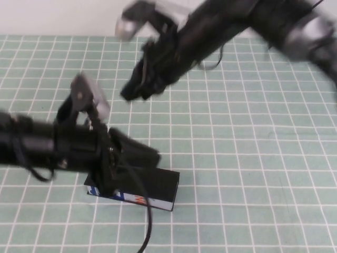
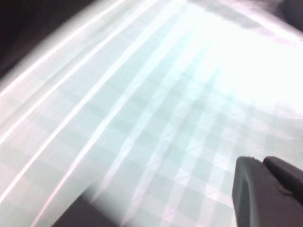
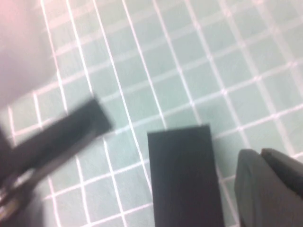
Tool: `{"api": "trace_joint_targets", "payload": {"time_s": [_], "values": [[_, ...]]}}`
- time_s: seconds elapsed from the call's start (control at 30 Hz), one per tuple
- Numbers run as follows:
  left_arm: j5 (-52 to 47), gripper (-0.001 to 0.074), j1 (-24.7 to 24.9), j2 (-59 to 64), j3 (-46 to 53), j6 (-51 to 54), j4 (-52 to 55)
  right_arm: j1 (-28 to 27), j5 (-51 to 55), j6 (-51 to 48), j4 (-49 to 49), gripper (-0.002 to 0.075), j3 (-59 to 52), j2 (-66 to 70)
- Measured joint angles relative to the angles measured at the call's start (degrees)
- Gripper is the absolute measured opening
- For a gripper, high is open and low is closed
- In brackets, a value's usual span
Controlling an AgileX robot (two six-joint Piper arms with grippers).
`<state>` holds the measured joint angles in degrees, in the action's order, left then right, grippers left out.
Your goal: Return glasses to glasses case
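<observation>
Currently the glasses case [image 1: 150, 190] is seen lying closed on the green gridded tabletop [image 1: 253, 158], near the robot's edge, its white printed front side facing the camera. The glasses themselves cannot be made out in any view; they may be inside the case already, but this cannot be confirmed.

The left end effector [image 1: 142, 153] is held well above the case's lid, at its left end; its fingers are closed, and nothing is seen gripped in it. The right end effector [image 1: 131, 92] is raised well above the tabletop, farther back and apart from the case; its fingers are closed too. In the right wrist view the black lid of the case [image 3: 184, 179] is seen from above, with the left arm [image 3: 52, 137] beside it.

The case is judged to be stiff, light and fairly smooth, so it could slide on the tabletop if pushed from one side; it would best be taken across its short width or pressed straight down on the lid. The glasses would be judged light and fragile, best held by the frame's bridge rather than the lenses.
</observation>
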<state>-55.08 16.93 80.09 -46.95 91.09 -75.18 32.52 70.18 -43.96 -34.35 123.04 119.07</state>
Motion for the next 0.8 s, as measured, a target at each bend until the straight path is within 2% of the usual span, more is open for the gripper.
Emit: {"api": "trace_joint_targets", "payload": {"time_s": [0.13, 0.3, 0.43, 0.53, 0.67, 0.8], "values": [[-11.4, -0.0002, 0.5, -1.8, -9.2, -3.8, 11.6, 0.0, 0.6, 0.0, -0.2, -0.0011, 0.0, -6.6], [-14.0, -0.0002, 0.4, -2.2, -16.4, -20.0, 34.5, 1.1, 1.0, 1.5, 3.9, -0.0011, -3.0, -14.7], [-13.5, -0.0002, -2.5, -2.3, -18.9, -32.9, 48.8, 2.1, 1.6, 4.5, 10.3, -0.0011, -8.6, -20.3], [-9.6, -0.0002, -7.4, -4.1, -18.6, -36.4, 50.4, 2.1, 0.9, 10.8, 17.6, -0.0011, -14.8, -24.4], [-3.0, -0.0002, -16.7, -8.3, -16.4, -37.4, 45.6, 1.7, -5.6, 20.5, 31.2, -0.0011, -25.4, -30.3], [2.1, -0.0002, -24.5, -14.3, -11.6, -34.9, 37.1, -2.4, -13.1, 24.0, 33.5, -0.0011, -37.0, -37.2]]}}
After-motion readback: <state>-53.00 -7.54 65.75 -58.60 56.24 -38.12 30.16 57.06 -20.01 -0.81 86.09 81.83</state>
